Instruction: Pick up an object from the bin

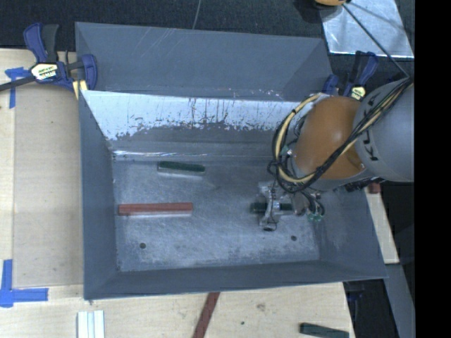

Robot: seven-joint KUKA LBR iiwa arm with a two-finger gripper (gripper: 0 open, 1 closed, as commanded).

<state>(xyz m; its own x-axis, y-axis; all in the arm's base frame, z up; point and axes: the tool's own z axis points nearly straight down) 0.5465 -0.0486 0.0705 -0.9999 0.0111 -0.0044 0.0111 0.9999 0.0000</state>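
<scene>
While the arm point(394, 139) reaches into the grey metal bin point(99, 210) from the right side of the camera view, its end effector point(270, 213) sits low over the right part of the bin floor, close to the slope of the right wall. An orange cover point(331, 139) wraps the wrist above it, and black and yellow cables point(284, 141) loop down the cover's left side toward the metal parts below. Whether the end effector is wide or narrow cannot be told from this angle, because its parts blur together against the scuffed floor. A dark green piece can be made out at its fingers.

Two other loose things lie in the bin, both to the left of the end effector and apart from it. A reddish-brown bar point(155, 208), long and thin, lies flat on the left half of the floor, lengthwise from left to right, roughly level with the end effector. A dark green stick point(181, 167), shorter than the bar, lies nearer the back wall, also lengthwise from left to right, and sits apart from the bar without touching it. The floor directly under the end effector shows scratched grey metal with a few small dark spots. Of the two things, the right tip of the reddish-brown bar lies nearer to the end effector, with bare floor between them.
</scene>
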